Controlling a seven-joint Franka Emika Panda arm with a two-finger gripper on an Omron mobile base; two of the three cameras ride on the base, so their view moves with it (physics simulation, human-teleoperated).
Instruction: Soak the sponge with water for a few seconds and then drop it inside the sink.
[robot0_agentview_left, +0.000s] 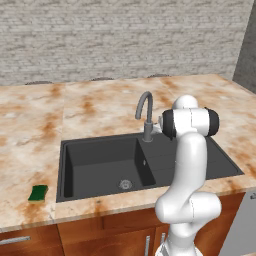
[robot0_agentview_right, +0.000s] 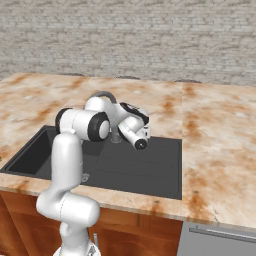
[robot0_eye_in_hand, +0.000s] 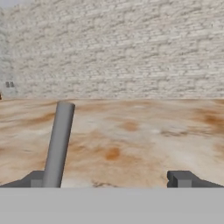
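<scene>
My claw (robot0_eye_in_hand: 111, 179) gapes wide, holding nothing, fingertips (robot0_eye_in_hand: 181, 178) apart at the bottom of the hand view. The faucet (robot0_eye_in_hand: 58, 144) stands at ten o'clock from it. The sponge (robot0_agentview_left: 38, 192) lies on the counter (robot0_agentview_left: 30, 130), nine o'clock of the sink (robot0_agentview_left: 100, 160), outside the basin.

counter (robot0_agentview_left: 100, 107): marbled orange-white | wall (robot0_agentview_left: 125, 35): grey brick | cabinets (robot0_agentview_left: 100, 240): wood, perhaps handled

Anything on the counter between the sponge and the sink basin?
Nothing visible. The sponge lies on bare counter just left of the sink, with only the sink's rim between it and the basin.
</scene>
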